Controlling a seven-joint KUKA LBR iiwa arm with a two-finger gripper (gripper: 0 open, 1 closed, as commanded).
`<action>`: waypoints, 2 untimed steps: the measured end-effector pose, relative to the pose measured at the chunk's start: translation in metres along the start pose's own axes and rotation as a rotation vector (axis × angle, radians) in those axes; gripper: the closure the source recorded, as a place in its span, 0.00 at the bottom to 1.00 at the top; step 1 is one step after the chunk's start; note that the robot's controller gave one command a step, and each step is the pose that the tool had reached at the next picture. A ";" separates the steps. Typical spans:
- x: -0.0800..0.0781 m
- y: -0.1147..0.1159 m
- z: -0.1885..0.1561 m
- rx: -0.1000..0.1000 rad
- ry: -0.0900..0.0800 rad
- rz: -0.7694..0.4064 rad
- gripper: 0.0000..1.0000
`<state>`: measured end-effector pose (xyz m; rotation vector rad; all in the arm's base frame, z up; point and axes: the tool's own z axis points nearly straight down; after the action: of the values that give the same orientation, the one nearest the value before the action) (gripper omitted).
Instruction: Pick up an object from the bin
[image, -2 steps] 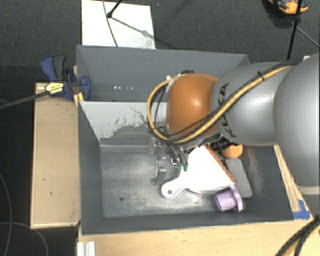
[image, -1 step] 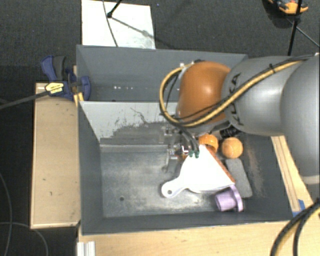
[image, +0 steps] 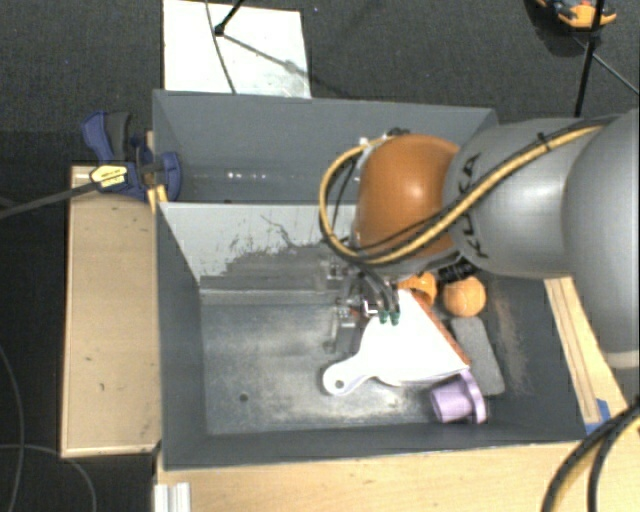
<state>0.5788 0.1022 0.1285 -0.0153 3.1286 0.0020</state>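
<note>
hanging low with gripper (image: 358, 318) over the thin neck of the white scoop (image: 405, 358), likely because easy to pinch there. can't tell if open or closed. lying flat at right of grey bin (image: 250, 370), by purple cup (image: 458, 401).

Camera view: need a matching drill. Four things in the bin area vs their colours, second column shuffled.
Things:
1. scoop with handle
2. small cylinder
3. round ball
4. bin

Colours:
A. orange
B. white
C. purple
D. grey

Pairs: 1-B, 2-C, 3-A, 4-D
</note>
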 end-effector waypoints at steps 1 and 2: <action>0.018 -0.017 -0.006 0.004 0.015 -0.093 0.00; 0.055 -0.020 0.022 -0.003 0.000 -0.127 0.00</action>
<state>0.5243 0.0819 0.1058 -0.2140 3.1217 0.0049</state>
